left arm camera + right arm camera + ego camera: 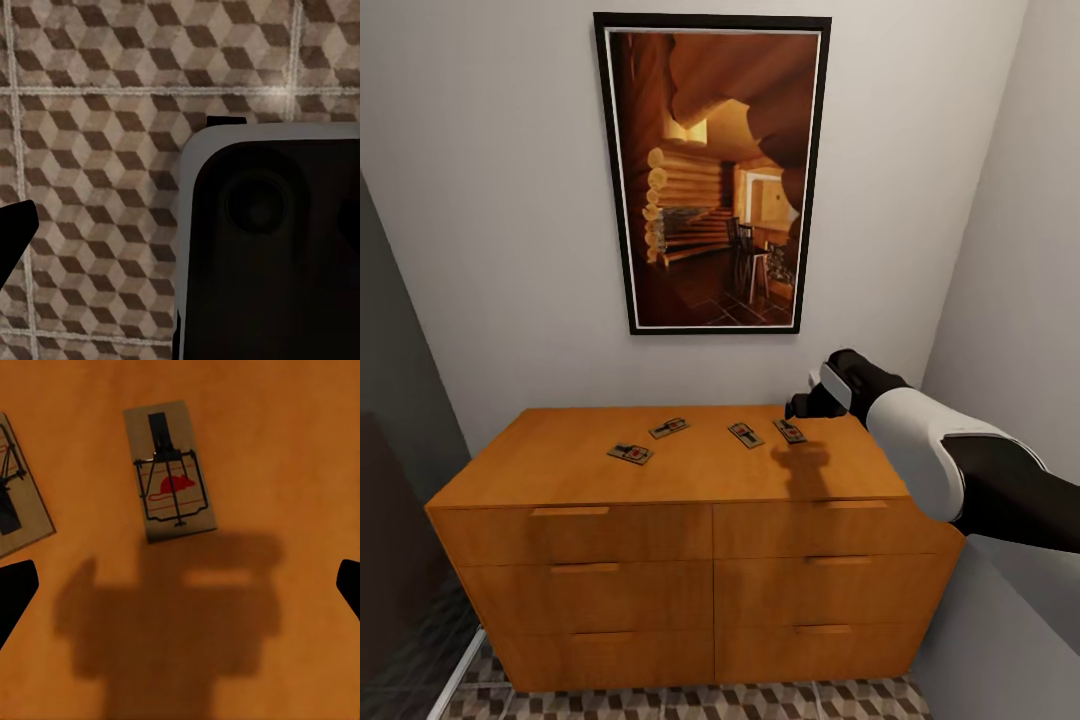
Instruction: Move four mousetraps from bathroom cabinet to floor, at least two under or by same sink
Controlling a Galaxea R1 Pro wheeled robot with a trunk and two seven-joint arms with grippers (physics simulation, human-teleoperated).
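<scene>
Atop the cabinet [690, 470], four mousetraps in a loose row, all flat on the orange-brown wood. Right tool [807, 402] above the row's right end, over the back right corner of the top, black wrist and white forearm reaching in from the right. Nearest trap [790, 431] just below and in front of that tool, apart from it; in the right wrist view the same trap [170, 472] ahead of the spread fingertips [13, 592], red mouse print and dark wire bar showing, nothing between the fingers, so released and empty. Tool's shadow on the wood just short of this trap. Second trap [745, 435] just to its left, seen at the wrist view's edge as well [16, 487]. Third trap [669, 427] and fourth trap [630, 453] well off to the left of the tool, nearer the middle of the top.

Left tool over the floor [97, 150] of cube-patterned tiles, one dark fingertip [15, 232] at the picture's edge, beside a dark, white-edged part of the robot [270, 247]; open or closed, cannot tell.

Above the cabinet, a framed picture [712, 172] on the pale wall.
</scene>
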